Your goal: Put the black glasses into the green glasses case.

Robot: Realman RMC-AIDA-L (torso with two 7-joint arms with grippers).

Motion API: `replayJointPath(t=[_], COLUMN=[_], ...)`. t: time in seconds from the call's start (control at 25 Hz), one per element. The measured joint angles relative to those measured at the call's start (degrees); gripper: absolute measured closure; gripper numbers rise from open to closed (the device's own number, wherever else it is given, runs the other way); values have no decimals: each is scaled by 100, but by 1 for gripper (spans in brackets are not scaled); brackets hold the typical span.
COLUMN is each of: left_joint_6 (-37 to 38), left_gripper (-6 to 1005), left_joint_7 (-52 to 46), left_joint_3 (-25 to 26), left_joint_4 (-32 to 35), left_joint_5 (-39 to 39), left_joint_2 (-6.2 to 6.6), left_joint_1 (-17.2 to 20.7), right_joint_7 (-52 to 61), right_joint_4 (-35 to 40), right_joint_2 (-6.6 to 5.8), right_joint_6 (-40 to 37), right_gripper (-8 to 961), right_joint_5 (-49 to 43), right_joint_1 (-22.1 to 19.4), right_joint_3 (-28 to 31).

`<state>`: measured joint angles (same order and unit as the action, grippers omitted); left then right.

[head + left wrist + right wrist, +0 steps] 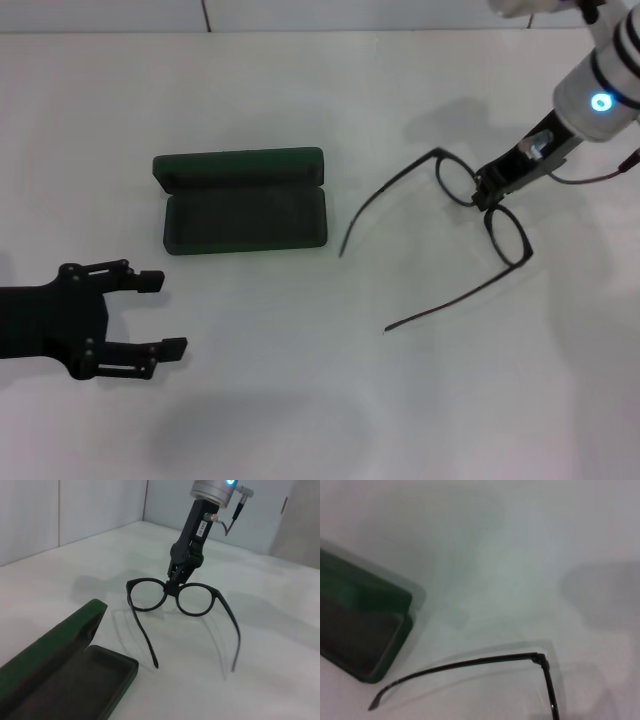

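The black glasses (507, 237) are at the right of the white table, temple arms unfolded and reaching towards the front left. My right gripper (487, 195) is shut on their bridge; the left wrist view shows it (175, 582) pinching the glasses (195, 600) from above, with the temple tips down by the table. The green glasses case (245, 200) lies open left of the glasses, lid laid back, dark lining up. It also shows in the left wrist view (60, 680) and the right wrist view (360, 630). My left gripper (165, 314) is open and empty at the front left.
The white table (300, 400) carries only the case and the glasses. A wall edge runs along the far side (300, 30). One temple arm (470, 662) crosses the right wrist view.
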<state>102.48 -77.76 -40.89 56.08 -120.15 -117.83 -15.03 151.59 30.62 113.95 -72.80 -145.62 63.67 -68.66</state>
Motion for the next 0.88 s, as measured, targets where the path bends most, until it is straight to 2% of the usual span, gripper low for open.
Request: replayJointPath(t=[0.12,0.24,0.4,0.6,0.72,0.88], left_joint_6=[-1,17,24,24,27,88], left_gripper=[114,115,117,119,122,131], left_joint_7=[-178,-246,-192,-195,-213,13], left_joint_3=[16,-9,-18,-24,-26,18], left_joint_4=[-17,-134,-394,-837,-980,-1048], left_joint_5=[45,63,43,-50,-53,71], left_joint_2=[-31,-36,-17,16,38,28], left_joint_1=[10,-20,-104,-357,-425,-397], right_joint_7=[-11,-201,-929,-2416,-3240,-3949], right_joint_4=[554,1199,1499,1358,952,476], right_joint_2=[-39,-49,-35,6,67,149], right_joint_6=[-96,-137,-35,39,-84,-213], right_gripper=[905,904,903,902,901,900], right_joint_5=[54,261,1163,2980,3896,4526], right_joint_1=[-351,-832,-1223,-1653,-1693,-1663], right_joint_3=[162,633,1147,1216,1214,1162])
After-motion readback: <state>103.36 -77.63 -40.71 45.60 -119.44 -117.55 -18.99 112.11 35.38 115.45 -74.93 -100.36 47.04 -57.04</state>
